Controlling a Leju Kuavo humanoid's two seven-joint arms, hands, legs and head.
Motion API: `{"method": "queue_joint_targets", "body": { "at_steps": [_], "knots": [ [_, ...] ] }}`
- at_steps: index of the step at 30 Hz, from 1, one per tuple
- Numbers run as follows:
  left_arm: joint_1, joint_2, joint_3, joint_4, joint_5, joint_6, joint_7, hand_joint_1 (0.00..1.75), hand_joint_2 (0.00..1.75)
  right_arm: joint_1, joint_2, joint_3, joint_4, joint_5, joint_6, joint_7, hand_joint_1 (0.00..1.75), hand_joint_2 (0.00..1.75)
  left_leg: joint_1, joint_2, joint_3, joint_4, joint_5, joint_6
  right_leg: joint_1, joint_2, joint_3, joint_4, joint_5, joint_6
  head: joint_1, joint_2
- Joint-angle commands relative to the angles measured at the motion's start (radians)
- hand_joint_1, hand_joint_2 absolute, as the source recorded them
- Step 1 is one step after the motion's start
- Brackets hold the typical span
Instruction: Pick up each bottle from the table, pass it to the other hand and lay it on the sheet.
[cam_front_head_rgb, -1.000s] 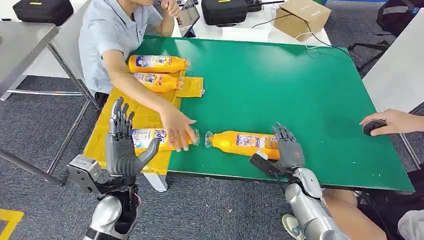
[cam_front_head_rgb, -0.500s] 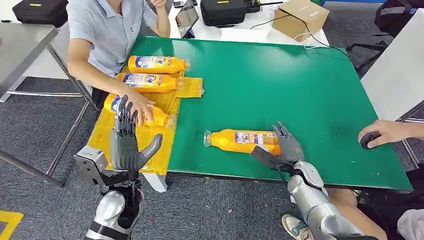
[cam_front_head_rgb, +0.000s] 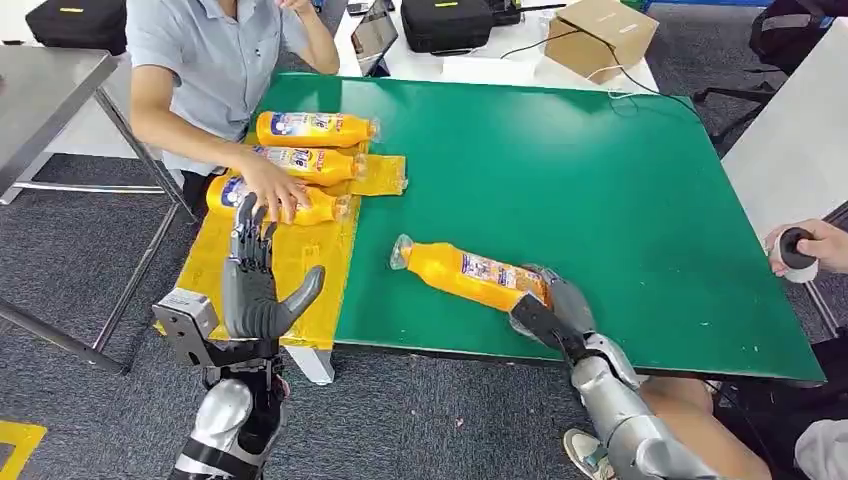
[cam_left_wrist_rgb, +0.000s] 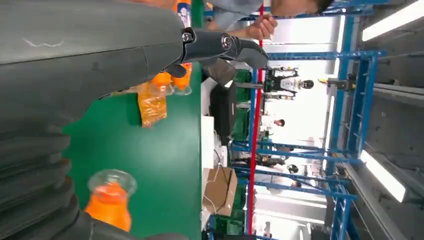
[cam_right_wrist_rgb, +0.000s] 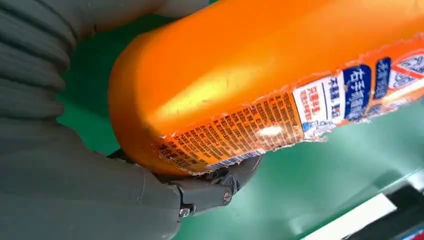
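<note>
An orange bottle (cam_front_head_rgb: 462, 272) lies slanted on the green table (cam_front_head_rgb: 580, 160), neck pointing far-left. My right hand (cam_front_head_rgb: 553, 305) grips its base at the table's near edge; in the right wrist view the bottle (cam_right_wrist_rgb: 280, 75) rests in the palm with fingers (cam_right_wrist_rgb: 210, 190) curled beneath. My left hand (cam_front_head_rgb: 250, 285) stands upright and open, holding nothing, over the near end of the yellow sheet (cam_front_head_rgb: 300, 265). The left wrist view looks past the thumb (cam_left_wrist_rgb: 220, 45) at the bottle's neck (cam_left_wrist_rgb: 110, 195). Three more orange bottles (cam_front_head_rgb: 315, 128) (cam_front_head_rgb: 305, 160) (cam_front_head_rgb: 290, 205) lie on the sheet's far part.
A person in a blue shirt (cam_front_head_rgb: 215, 60) sits at the far left, one hand (cam_front_head_rgb: 268, 188) on the nearest sheet bottle. Another person's hand (cam_front_head_rgb: 805, 245) holds a small device at the right edge. A cardboard box (cam_front_head_rgb: 603, 35) and black case (cam_front_head_rgb: 448, 22) sit beyond the table.
The person slid the third bottle up the sheet beside the other two. My right hand closed on the table bottle's base, and the bottle swung so its neck points farther away.
</note>
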Motion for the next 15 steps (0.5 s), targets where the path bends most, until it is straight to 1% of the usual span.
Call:
{"method": "queue_joint_targets", "body": {
  "at_steps": [1,2,4,5,6,7,8,9,11,13,14,15],
  "knots": [
    [0.013,0.000,0.033,0.050,0.075,-0.042,0.014,0.00,1.75,0.061,0.056,-0.119,-0.089,-0.112,0.021,-0.069,1.75,1.75,0.000,0.000,0.003,-0.001,-0.001,-0.001,0.000,-0.002,0.004,-0.001,-0.001,-0.001,0.000,0.000],
    [0.031,-0.007,0.057,0.051,0.126,-0.064,0.023,0.00,1.75,0.090,0.072,-0.129,-0.151,-0.155,0.022,-0.086,1.75,1.75,0.000,0.000,0.003,-0.002,-0.001,-0.001,0.000,-0.001,0.003,-0.002,-0.001,-0.001,0.000,0.000],
    [0.053,-0.012,0.088,0.057,0.144,-0.063,0.035,0.00,1.75,0.148,0.102,-0.148,-0.282,-0.238,0.027,-0.088,1.75,1.75,0.000,0.001,0.004,-0.002,-0.001,-0.001,0.000,0.000,0.004,-0.002,-0.001,-0.002,0.000,0.000],
    [0.072,-0.015,0.100,0.053,0.146,-0.072,0.038,0.00,1.75,0.194,0.127,-0.157,-0.387,-0.306,0.033,-0.076,1.75,1.75,0.000,0.001,0.002,-0.001,-0.001,-0.001,0.000,0.000,0.002,-0.001,-0.001,-0.001,0.000,0.000],
    [0.090,-0.016,0.099,0.046,0.147,-0.094,0.046,0.00,1.75,0.229,0.147,-0.162,-0.465,-0.358,0.034,-0.066,1.75,1.75,0.000,0.002,0.004,-0.002,-0.002,-0.001,0.000,0.001,0.004,-0.001,-0.002,-0.002,0.000,0.000],
    [0.112,-0.017,0.087,0.037,0.147,-0.130,0.054,0.00,1.75,0.268,0.170,-0.163,-0.556,-0.410,0.019,-0.062,1.75,1.75,0.000,0.001,0.002,-0.001,-0.001,-0.001,0.000,0.001,0.002,-0.001,-0.001,-0.002,0.000,0.000],
    [0.131,-0.019,0.071,0.027,0.138,-0.157,0.054,0.00,1.75,0.295,0.184,-0.154,-0.614,-0.443,0.015,-0.059,1.75,1.75,0.000,0.001,-0.001,-0.001,-0.001,-0.001,0.000,0.001,0.000,-0.001,-0.001,-0.001,0.000,0.000],
    [0.149,-0.018,0.049,0.020,0.121,-0.186,0.054,0.00,1.75,0.319,0.196,-0.140,-0.664,-0.475,0.016,-0.055,1.75,1.75,0.000,0.001,0.002,-0.001,-0.003,-0.001,0.000,0.000,0.002,-0.001,-0.003,-0.002,0.000,0.000],
    [0.176,-0.008,-0.020,0.015,0.064,-0.246,0.052,0.00,1.75,0.356,0.201,-0.070,-0.731,-0.492,0.019,-0.046,1.75,1.75,0.000,0.000,-0.001,-0.001,-0.002,-0.001,0.000,0.000,0.000,0.000,-0.002,-0.001,0.000,0.000],
    [0.187,-0.009,-0.071,0.024,0.021,-0.255,0.043,0.00,1.75,0.378,0.205,0.014,-0.770,-0.475,0.032,-0.066,1.75,1.75,0.000,0.000,-0.001,0.000,-0.003,-0.001,0.000,0.000,0.000,0.000,-0.003,-0.002,0.000,0.000],
    [0.187,-0.009,-0.074,0.025,0.019,-0.255,0.042,0.00,1.75,0.380,0.206,0.024,-0.774,-0.473,0.028,-0.068,1.75,1.75,0.000,0.000,-0.003,-0.001,-0.002,-0.001,0.000,-0.001,-0.002,0.000,-0.002,-0.001,0.000,0.000],
    [0.183,-0.009,-0.089,0.030,0.022,-0.263,0.044,0.00,1.75,0.385,0.204,0.066,-0.788,-0.458,0.026,-0.080,1.75,1.75,0.000,0.000,-0.001,-0.001,-0.003,-0.001,0.000,-0.001,0.000,0.000,-0.003,-0.002,0.000,0.000]
  ]
}}
